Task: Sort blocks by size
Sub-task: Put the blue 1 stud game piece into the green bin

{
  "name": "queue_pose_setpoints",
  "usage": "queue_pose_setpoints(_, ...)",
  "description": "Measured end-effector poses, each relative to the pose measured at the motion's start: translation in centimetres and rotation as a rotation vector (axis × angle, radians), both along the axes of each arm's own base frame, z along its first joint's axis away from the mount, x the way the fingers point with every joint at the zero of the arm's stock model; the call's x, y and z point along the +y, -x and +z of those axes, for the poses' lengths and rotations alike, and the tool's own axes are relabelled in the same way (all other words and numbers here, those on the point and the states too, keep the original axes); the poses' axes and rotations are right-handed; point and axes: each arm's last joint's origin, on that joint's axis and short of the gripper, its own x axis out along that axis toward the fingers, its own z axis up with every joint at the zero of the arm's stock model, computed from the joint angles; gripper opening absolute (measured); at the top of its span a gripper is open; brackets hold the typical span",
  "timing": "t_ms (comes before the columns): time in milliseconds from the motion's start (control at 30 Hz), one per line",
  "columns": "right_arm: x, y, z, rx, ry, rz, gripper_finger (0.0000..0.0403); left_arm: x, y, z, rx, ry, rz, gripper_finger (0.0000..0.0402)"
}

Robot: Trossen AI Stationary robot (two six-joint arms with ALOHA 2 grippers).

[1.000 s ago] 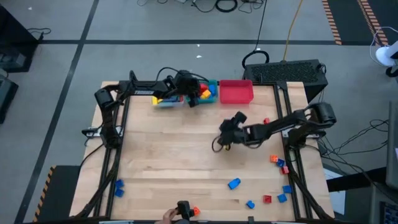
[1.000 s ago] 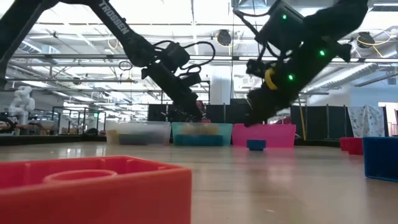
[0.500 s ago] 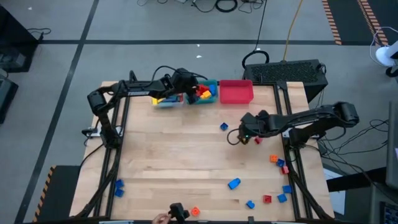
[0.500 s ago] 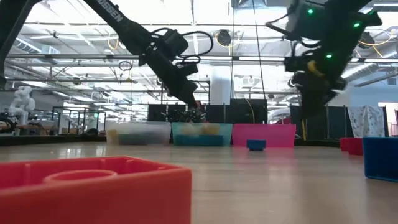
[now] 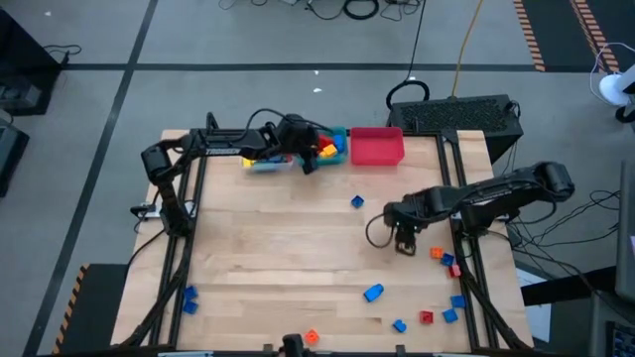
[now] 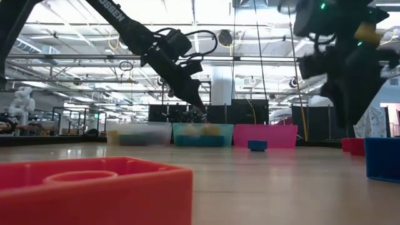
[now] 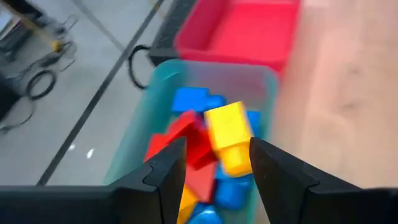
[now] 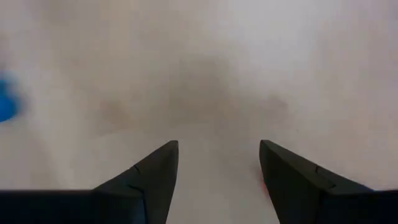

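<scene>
I've got open worktop (image 5: 278,248) across most of the middle, just a few blue bricks lying right of centre. Far edge is blocked by three bins in a row: clear bin (image 5: 263,159), teal bin (image 5: 332,144), red bin (image 5: 377,146), w/ left arm over the teal one. One of the blue bricks (image 5: 357,201) sits alone mid-right. Right edge is cluttered w/ scattered bricks (image 5: 442,258) just beside the right arm.

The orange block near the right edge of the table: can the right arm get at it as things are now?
Probably yes. The right gripper hangs with jaws open and empty, just beside the orange block, with only bare table between them.
</scene>
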Motion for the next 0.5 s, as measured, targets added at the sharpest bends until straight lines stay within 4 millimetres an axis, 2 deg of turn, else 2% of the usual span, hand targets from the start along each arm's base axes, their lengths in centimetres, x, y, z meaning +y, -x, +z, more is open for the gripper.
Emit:
queue_pose_setpoints(133, 2.6, -0.9, 0.3, -0.142, 0.005, 0.282, 0.021, -1.4, -0.7, 0.5, -0.017, -0.009, -0.059, 0.0177)
queue_pose_setpoints(267, 5.7, -1.9, 0.2, -0.283, 0.008, 0.482, 0.021, -3.8, -2.1, 1.4, -0.032, -0.016, -0.13, 0.0177)
queue_pose_setpoints(400, 8.3, -2.6, -1.0, -0.324, 0.001, 0.571, 0.021, -7.2, -3.4, 1.9, 0.0, -0.024, -0.173, 0.0177)
queue_pose_setpoints(500, 9.6, -2.8, -2.3, -0.308, 0.015, 0.601, 0.021, -10.1, -3.6, 1.6, 0.077, -0.011, -0.16, 0.0177)
